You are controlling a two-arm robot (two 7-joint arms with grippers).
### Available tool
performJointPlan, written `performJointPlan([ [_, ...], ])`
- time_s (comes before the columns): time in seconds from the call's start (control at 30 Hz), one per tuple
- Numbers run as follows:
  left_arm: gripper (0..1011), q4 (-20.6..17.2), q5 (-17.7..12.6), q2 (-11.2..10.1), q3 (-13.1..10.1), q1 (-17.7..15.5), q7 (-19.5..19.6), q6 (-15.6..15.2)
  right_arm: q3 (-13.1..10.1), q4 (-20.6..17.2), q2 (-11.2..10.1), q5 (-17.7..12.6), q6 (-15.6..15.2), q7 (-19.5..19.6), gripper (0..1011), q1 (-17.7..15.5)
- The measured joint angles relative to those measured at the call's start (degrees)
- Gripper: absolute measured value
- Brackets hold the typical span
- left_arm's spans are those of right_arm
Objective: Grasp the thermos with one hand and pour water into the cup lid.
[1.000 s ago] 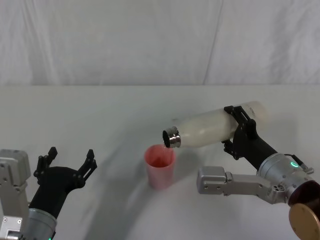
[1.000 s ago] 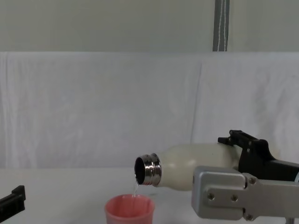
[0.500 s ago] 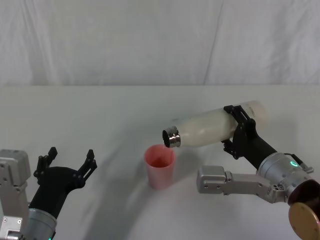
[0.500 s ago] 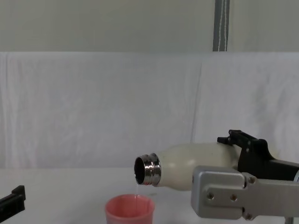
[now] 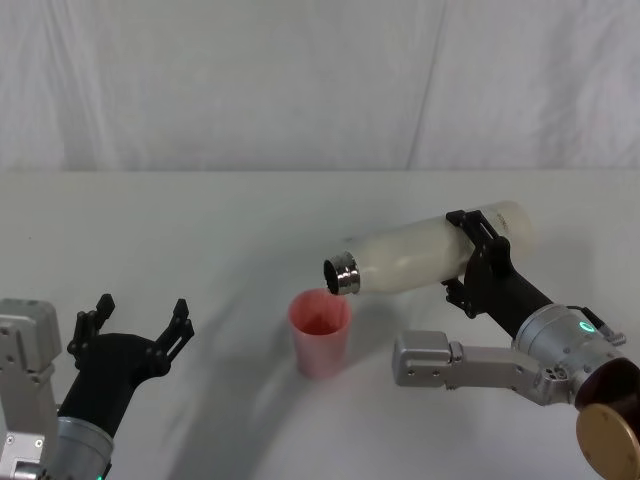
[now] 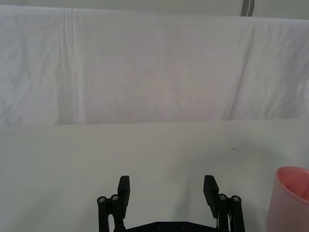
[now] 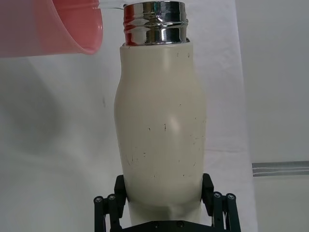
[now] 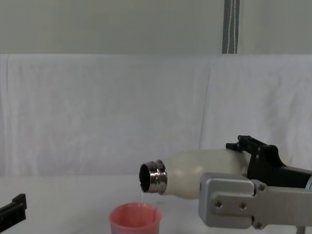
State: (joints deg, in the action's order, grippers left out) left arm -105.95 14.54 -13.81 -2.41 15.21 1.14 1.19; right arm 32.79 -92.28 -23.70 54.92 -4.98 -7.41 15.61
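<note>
We see a cream-white matte thermos (image 5: pixel 430 254) with shiny steel neck between black jaws, a salmon-pink plastic cup lid (image 5: pixel 320 333), perhaps faintly speckled bottle.

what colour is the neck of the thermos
Shiny silver steel on the thermos neck, seen best in the right wrist view.

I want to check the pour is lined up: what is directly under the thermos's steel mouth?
The cup lid stands upright below the thermos mouth, a thin trickle falling into it. The right tool grips the thermos. The water level inside is hidden by the pink wall.

Black hands (image 5: pixel 478 262), silver-grey arms (image 5: pixel 470 365)
</note>
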Motion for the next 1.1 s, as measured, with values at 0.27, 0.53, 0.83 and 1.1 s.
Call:
performJointPlan([
  [0.27, 1001, 0.0, 0.0, 0.0, 0.0, 0.0, 0.0, 0.0, 0.0, 0.1, 0.1, -0.1, 0.0, 0.0, 951, 0.0],
  [0.53, 1001, 0.0, 0.0, 0.0, 0.0, 0.0, 0.0, 0.0, 0.0, 0.0, 0.1, -0.1, -0.2, 0.0, 951, -0.1],
  [0.83, 1001, 0.0, 0.0, 0.0, 0.0, 0.0, 0.0, 0.0, 0.0, -0.4, 0.0, 0.0, -0.3, 0.0, 951, -0.3],
  [1.1, 1001, 0.0, 0.0, 0.0, 0.0, 0.0, 0.0, 0.0, 0.0, -0.6, 0.0, 0.1, -0.3, 0.0, 951, -0.5],
])
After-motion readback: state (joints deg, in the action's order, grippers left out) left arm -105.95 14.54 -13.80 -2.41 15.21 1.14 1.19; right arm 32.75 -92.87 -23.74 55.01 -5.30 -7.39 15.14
